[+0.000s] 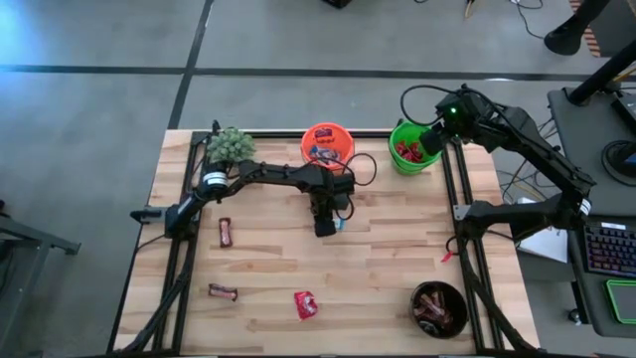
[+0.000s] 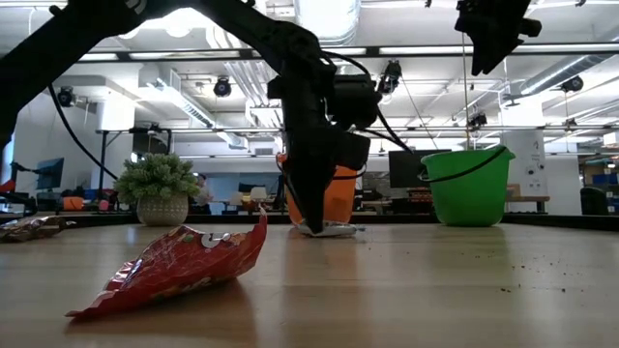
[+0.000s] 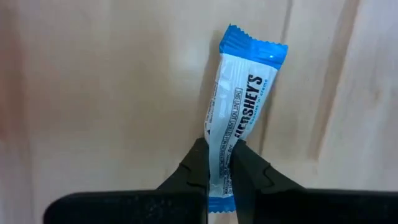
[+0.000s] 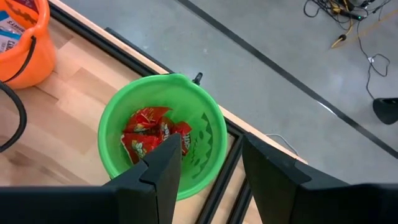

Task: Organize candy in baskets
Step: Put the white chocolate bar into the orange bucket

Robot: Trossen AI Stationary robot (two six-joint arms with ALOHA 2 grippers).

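Observation:
A light blue-and-white candy bar (image 3: 239, 106) lies on the wooden table just in front of the orange pail (image 1: 327, 144), and my left gripper (image 3: 219, 155) is shut on it. My right gripper (image 4: 211, 152) hangs open, high above the green pail (image 4: 163, 134), which holds red candies (image 4: 149, 137). The orange pail holds blue-and-white candies. A black bowl (image 1: 439, 308) at the near right holds dark brown candies. Loose on the table lie two brown candies (image 1: 226, 232) (image 1: 223, 291) and a red packet (image 1: 305, 304). My left gripper pinches the bar's two long sides (image 3: 221, 140) between its two fingers, near one end of the bar. The fingers come steeply from above and lie across the bar. The wrapper is squeezed narrow between them. In the low view the bar (image 2: 329, 229) rests on the table.
A fuzzy green plant (image 1: 230, 144) stands at the far left corner. Black rails run along the table's left and right sides. The red packet (image 2: 184, 266) lies near the front edge. Bare wood lies between the left gripper and the black bowl.

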